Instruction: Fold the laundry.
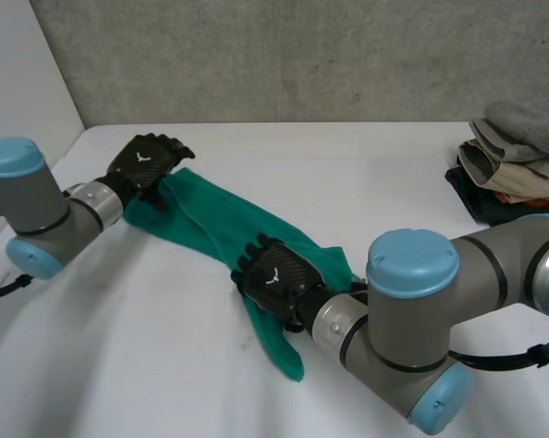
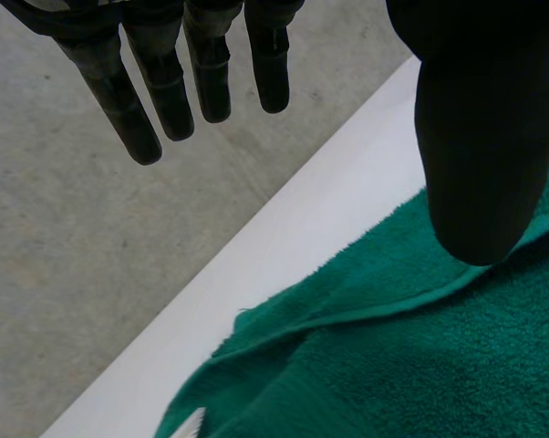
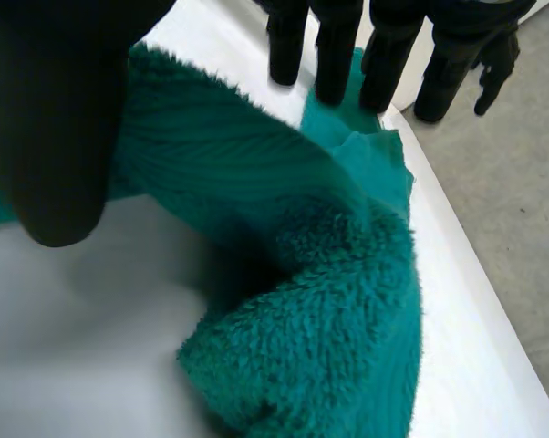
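Observation:
A green towel [image 1: 220, 224] lies bunched in a long diagonal strip on the white table [image 1: 366, 182]. My left hand [image 1: 150, 162] hovers over its far left end, open. In the left wrist view its straight fingers [image 2: 165, 82] stand well apart from the thumb [image 2: 480, 137], with the towel's edge [image 2: 420, 347] below the thumb. My right hand [image 1: 274, 274] is over the strip's near right part, also open. In the right wrist view the rumpled towel [image 3: 329, 310] lies under the palm, between the thumb [image 3: 56, 119] and the straight fingers [image 3: 384, 46].
A pile of folded clothes [image 1: 516, 164] sits at the table's back right. The table's far edge [image 2: 284, 265] runs close to the towel's left end, with a grey wall beyond it. Bare white table lies in front of and behind the towel.

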`<action>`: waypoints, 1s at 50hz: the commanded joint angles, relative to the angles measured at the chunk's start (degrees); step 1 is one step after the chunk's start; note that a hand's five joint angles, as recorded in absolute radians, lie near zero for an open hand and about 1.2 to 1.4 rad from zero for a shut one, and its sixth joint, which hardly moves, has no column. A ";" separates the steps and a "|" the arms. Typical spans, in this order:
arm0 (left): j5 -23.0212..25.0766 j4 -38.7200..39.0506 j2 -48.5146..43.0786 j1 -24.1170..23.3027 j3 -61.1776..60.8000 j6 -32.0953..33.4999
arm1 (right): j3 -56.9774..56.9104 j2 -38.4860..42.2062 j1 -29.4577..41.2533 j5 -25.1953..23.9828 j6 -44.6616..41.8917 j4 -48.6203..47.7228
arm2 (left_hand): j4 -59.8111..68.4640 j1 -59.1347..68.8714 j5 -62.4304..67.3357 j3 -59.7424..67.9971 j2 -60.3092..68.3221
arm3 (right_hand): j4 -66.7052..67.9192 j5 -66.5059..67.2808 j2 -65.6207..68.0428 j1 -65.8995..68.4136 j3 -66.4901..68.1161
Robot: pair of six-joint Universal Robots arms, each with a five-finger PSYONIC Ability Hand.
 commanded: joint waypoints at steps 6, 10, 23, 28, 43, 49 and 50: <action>-0.74 -0.17 -9.92 -2.23 9.48 -0.09 | -0.40 -2.71 -0.51 0.46 0.60 -0.82 | 4.55 4.77 4.32 4.58 4.59 | 60.52 60.16 60.57 60.62 60.44; -0.74 -0.44 -11.86 -2.67 11.24 -0.09 | 1.00 -10.00 -1.12 0.46 6.83 -0.38 | 5.39 5.61 5.15 5.42 5.42 | 60.52 60.16 60.57 60.62 60.44; -8.80 0.79 -12.57 -4.95 11.33 4.03 | 4.08 -31.63 -8.41 -0.07 26.62 0.23 | 60.20 60.42 59.97 60.23 60.24 | 60.52 60.16 60.57 60.62 60.44; -18.74 4.73 -0.74 -5.48 1.88 10.27 | 3.30 -32.26 -17.62 1.33 27.05 1.28 | 60.21 60.43 59.97 60.24 60.24 | 60.52 60.16 60.57 60.62 60.44; -17.79 2.21 39.02 -5.75 -29.61 1.59 | -9.01 -22.86 -22.13 7.93 23.02 17.71 | 60.21 60.43 59.97 60.24 60.24 | 60.52 60.16 60.57 60.62 60.44; -16.29 -1.75 37.82 -6.10 -33.05 1.32 | -14.36 -14.78 -21.34 8.89 19.68 20.89 | 60.21 60.43 59.97 60.24 60.24 | 60.52 60.16 60.57 60.62 60.44; -16.29 -1.67 36.41 -6.18 -32.71 1.49 | -15.33 -13.72 -21.25 9.07 19.67 20.89 | 60.21 60.43 59.97 60.24 60.24 | 60.52 60.16 60.57 60.62 60.44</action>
